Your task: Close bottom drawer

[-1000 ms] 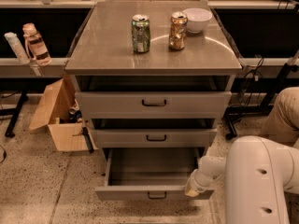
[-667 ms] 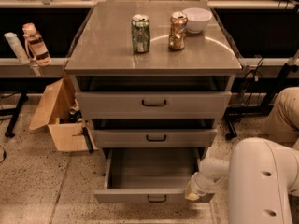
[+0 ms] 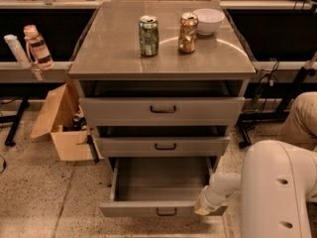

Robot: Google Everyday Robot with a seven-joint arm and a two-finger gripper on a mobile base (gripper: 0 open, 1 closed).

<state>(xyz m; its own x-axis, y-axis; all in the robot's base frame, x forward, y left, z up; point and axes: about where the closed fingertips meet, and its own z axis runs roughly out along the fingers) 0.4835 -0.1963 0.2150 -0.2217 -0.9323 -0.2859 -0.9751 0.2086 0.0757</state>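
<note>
The bottom drawer [image 3: 163,208] is the lowest of three grey drawers in the cabinet. It stands pulled far out, showing its plain grey inside [image 3: 161,178] and a small black handle on its front panel. My gripper [image 3: 202,208] is at the right end of that front panel, touching or very close to it, at the end of the white arm [image 3: 277,192] that comes in from the lower right. The middle drawer [image 3: 163,146] and top drawer [image 3: 162,109] each stand out a little.
On the cabinet top [image 3: 114,53] stand a green can [image 3: 148,35], a bronze can [image 3: 187,32] and a white bowl [image 3: 208,20]. An open cardboard box [image 3: 62,125] sits on the floor to the left. Bottles [image 3: 37,46] are on a shelf to the left. Cables and stand legs are to the right.
The bottom drawer's front panel now shows lower in the picture, nearer the camera. My gripper has moved out with it, staying at the panel's right end. The cabinet and cans have not moved.
</note>
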